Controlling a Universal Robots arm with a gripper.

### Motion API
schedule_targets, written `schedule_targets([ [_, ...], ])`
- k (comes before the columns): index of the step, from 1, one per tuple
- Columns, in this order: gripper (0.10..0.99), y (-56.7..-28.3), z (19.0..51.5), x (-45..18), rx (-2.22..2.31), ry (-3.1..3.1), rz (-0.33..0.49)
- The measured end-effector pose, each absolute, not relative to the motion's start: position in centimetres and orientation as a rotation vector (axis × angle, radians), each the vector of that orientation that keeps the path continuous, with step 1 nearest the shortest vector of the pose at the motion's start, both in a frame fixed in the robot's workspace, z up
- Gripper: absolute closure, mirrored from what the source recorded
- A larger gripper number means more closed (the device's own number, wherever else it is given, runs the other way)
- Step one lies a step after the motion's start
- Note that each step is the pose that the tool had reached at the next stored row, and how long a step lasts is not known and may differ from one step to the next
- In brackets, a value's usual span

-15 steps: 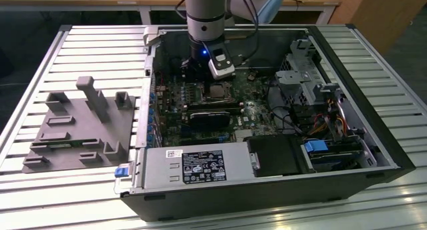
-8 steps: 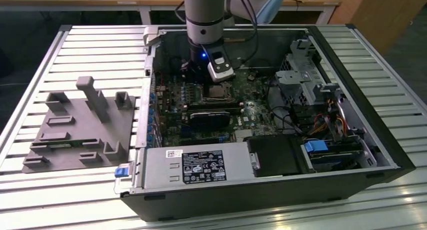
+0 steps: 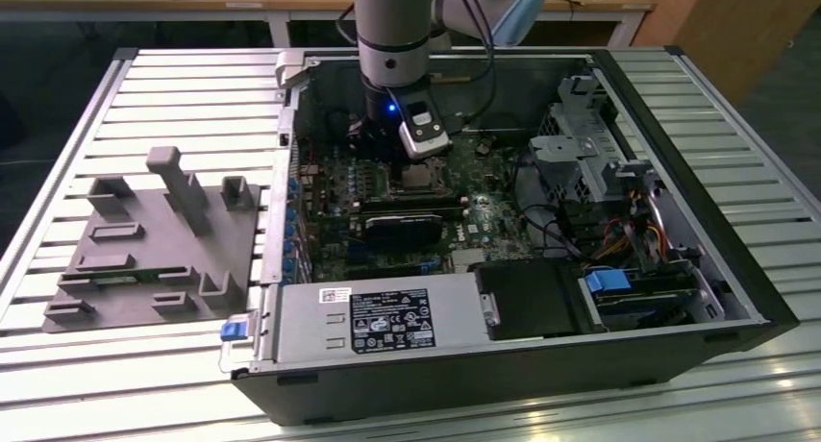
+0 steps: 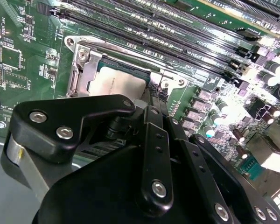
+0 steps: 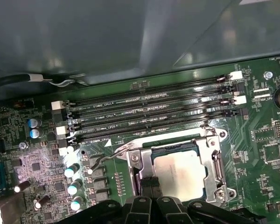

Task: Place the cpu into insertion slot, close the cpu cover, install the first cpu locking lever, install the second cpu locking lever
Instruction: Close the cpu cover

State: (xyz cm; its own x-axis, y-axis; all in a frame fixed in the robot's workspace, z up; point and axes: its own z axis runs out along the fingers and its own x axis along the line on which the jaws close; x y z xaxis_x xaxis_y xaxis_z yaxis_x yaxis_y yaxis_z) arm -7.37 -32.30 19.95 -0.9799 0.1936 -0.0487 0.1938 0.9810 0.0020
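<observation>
Lever work is where I judge us to be. In both wrist views the cpu (image 5: 179,170) sits square in the insertion slot (image 5: 172,150), its dull metal top facing up. The cpu cover (image 5: 215,161) looks folded down flat around it, so the first two steps read as done. One locking lever (image 5: 158,136) runs along the socket edge just beside the memory slots (image 5: 149,112). A second lever's curved wire end (image 5: 99,160) juts out from the socket corner toward a row of capacitors. Whether either is tucked under its catch, I cannot tell. As I see it, the lever step calls for a firm, steady press on a thin springy wire. It also needs a small sideways nudge to bring the wire under its hook, without skidding onto the motherboard (image 4: 18,56) or lifting the cover. In the exterior view the arm (image 3: 391,38) drops almost straight down into the open computer case (image 3: 718,269), which lies on the slatted table (image 3: 192,86). A grey fixture block (image 3: 154,240) sits well apart on the exterior view's left. The hand (image 4: 156,98) sits low over the board at the socket's edge, just beside the cover's rim. It is closed, though I cannot tell from here whether it is pinching anything.
</observation>
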Motion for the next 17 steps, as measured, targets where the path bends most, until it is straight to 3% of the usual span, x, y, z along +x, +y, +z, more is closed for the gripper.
schedule_targets([
  [17,0.984,-32.3,21.1,-7.4,0.301,3.078,-0.008],
])
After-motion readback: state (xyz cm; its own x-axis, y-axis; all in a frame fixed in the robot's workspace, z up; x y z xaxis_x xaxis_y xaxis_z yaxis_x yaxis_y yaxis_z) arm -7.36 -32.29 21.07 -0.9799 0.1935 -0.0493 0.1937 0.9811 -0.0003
